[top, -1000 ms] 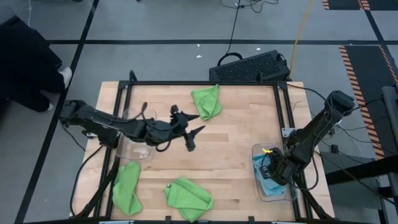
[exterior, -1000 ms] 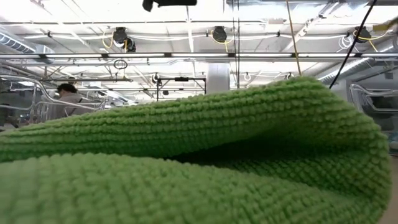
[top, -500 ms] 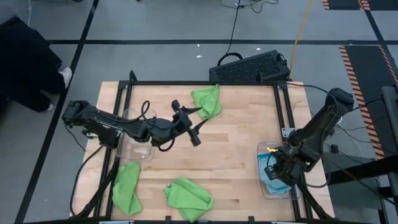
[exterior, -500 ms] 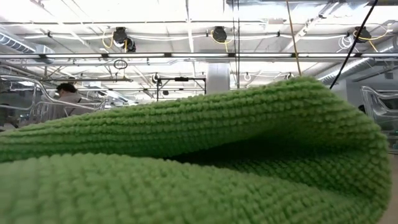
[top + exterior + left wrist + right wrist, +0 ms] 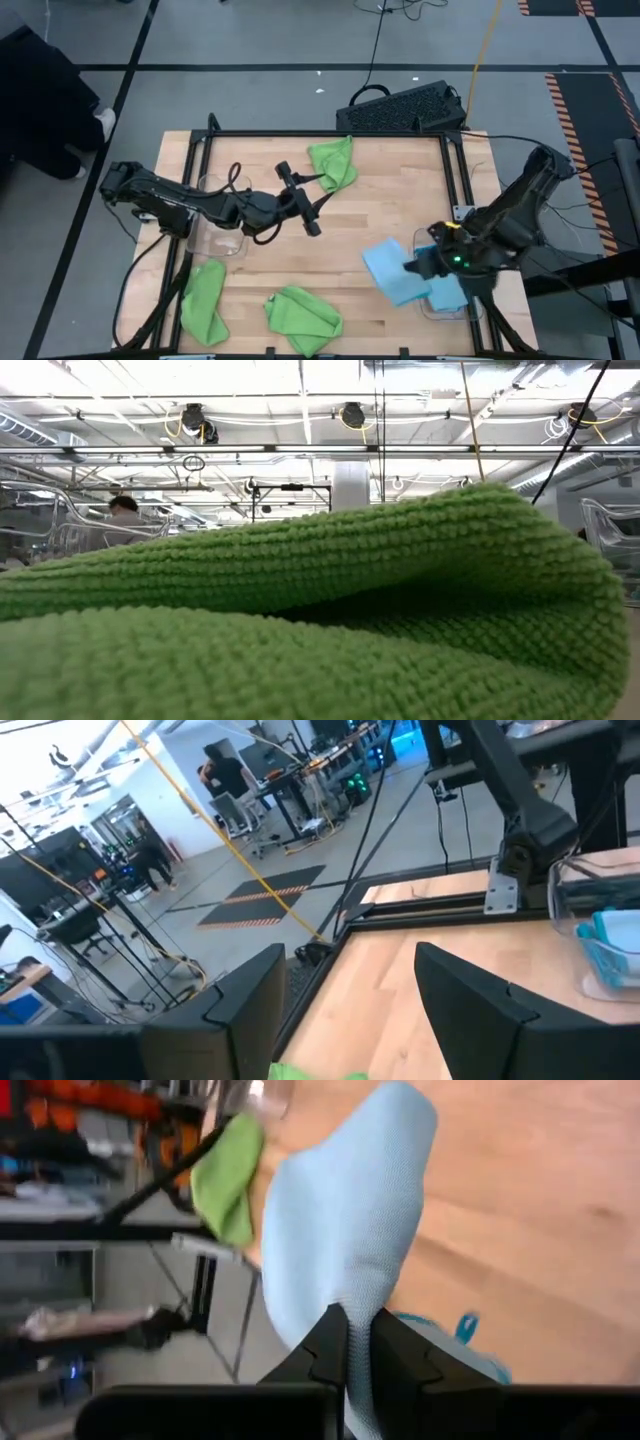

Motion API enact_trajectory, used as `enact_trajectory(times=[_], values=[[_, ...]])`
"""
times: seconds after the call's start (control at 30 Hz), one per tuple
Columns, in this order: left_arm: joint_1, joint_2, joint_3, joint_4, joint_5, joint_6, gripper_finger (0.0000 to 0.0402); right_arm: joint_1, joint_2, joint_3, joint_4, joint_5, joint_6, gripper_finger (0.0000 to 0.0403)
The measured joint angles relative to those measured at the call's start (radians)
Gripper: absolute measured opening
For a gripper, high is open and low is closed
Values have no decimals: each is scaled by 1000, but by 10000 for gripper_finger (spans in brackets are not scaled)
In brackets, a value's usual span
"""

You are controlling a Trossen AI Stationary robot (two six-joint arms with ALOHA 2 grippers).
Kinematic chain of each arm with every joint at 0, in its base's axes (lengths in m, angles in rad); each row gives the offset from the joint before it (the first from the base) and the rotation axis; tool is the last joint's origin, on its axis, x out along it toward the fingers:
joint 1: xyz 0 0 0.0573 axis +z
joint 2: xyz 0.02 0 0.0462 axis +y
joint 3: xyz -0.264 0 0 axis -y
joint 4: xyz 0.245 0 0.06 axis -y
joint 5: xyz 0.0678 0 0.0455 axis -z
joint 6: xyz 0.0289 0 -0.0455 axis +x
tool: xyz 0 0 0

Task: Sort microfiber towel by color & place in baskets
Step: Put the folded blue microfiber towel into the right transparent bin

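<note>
You're mid-sort: right gripper is pinched tight on a light blue towel, lifted beside the clear basket at the tabletop's right edge near the front corner; more blue is in that basket. Next move probably calls for carrying it over the basket and letting go.

Left gripper hangs mid-table, fingers spread wide, holding nothing, just short of the green towel at the back edge. Two more green towels lie along the front edge, with the other basket near the left edge.
</note>
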Motion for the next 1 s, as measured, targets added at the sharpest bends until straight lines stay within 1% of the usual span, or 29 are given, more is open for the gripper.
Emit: enact_trajectory(times=[0.07,0.2,0.23,0.3,0.43,0.53,0.6,0.67,0.77,1.0], values=[[0,0,0,-12,-2,0,227,-38,42,-37,38,-3,13,18],[-17,-17,0,-66,-33,0,227,-54,147,-147,177,-12,145,18],[-22,-18,2,-77,-39,0,227,-53,166,-169,214,-29,152,18],[-35,-36,1,-126,-45,0,227,-53,190,-184,233,-104,158,18],[-45,-55,2,-160,-52,-22,227,-55,193,-185,140,-208,161,18],[-55,-63,1,-173,-58,-54,227,-55,179,-185,50,-309,162,18],[-61,-65,1,-173,-58,-61,227,-45,171,-185,-23,-387,162,18],[-71,-69,1,-176,-58,-61,227,-25,163,-185,-93,-435,171,18],[-72,-73,1,-170,-58,-61,227,0,145,-185,-168,-483,185,18],[-67,-72,1,-158,-58,-60,227,36,115,-185,-323,-553,191,19]])
